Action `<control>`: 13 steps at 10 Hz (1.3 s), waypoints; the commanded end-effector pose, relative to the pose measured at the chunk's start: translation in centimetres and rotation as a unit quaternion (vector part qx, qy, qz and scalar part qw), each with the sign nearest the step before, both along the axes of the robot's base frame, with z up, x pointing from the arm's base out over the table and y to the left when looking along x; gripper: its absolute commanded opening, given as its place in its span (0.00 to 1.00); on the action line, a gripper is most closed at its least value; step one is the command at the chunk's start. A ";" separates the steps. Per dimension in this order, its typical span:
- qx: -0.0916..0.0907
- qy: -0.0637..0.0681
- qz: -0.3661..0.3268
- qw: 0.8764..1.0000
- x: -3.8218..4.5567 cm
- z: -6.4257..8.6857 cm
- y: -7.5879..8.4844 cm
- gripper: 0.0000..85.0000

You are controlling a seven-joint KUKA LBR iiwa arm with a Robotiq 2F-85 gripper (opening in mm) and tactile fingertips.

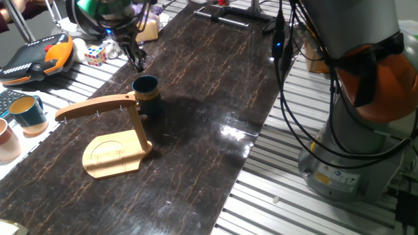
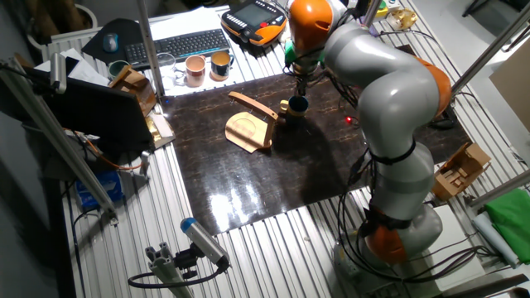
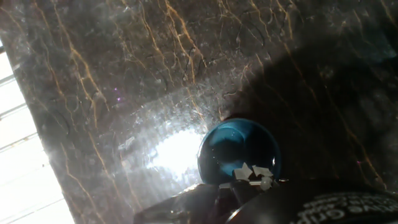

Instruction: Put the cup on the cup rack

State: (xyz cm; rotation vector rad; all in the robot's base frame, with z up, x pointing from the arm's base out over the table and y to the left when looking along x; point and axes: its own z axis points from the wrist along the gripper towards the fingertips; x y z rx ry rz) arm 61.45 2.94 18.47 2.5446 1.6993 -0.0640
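Little writing can be read: in the hand view a curved line of pale letters runs along the dark gripper body at the bottom right, too cut off and blurred to make out, and a yellow label on the robot base point(image 1: 324, 175) is too small to read. The cup point(image 1: 146, 92) stands upright on the dark marbled table point(image 1: 209, 98), mouth up, just beside the post of the rack point(image 1: 116, 140) and beyond the post end of its curved arm; whether cup and post touch cannot be told. The rack's rounded base lies flat on the table, its arm reaching away from the cup toward the table's edge. The gripper point(image 1: 138, 63) hangs above the cup and a little to the far side, its fingertips clear of the rim. From the hand view the cup's blue inside point(image 3: 239, 151) shows near the bottom of the picture, close by the dark fingers, with a few pale scraps on the fingertips in front of it. The fingers look narrow and close together, and are closed. Off the mat, a teal cup point(image 1: 27, 111) and a pinkish cup point(image 1: 6, 140) stand on the slatted bench near a Rubik's cube point(image 1: 95, 55) and an orange pendant point(image 1: 39, 55).
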 end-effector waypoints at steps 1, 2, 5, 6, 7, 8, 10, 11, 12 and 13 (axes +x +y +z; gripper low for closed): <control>0.000 0.000 -0.002 1.000 0.15 -0.3 -0.2 0.01; 0.000 -0.001 -0.009 1.000 0.23 -0.5 -0.4 0.04; 0.010 0.001 -0.043 0.999 0.13 -0.7 -0.7 0.01; 0.008 -0.006 -0.083 0.997 0.10 -0.8 -0.8 0.01; 0.012 -0.002 -0.085 0.996 0.09 -0.9 -0.9 0.01; 0.011 -0.003 -0.088 0.996 0.13 -1.0 -1.1 0.01; 0.013 -0.017 -0.077 0.997 0.22 -1.2 -1.2 0.04; 0.009 -0.017 -0.075 0.997 0.52 -1.3 -1.1 0.11; 0.009 -0.015 -0.080 0.997 0.70 -1.5 -1.1 0.18; 0.010 -0.013 -0.084 0.996 0.77 -1.6 -1.0 0.25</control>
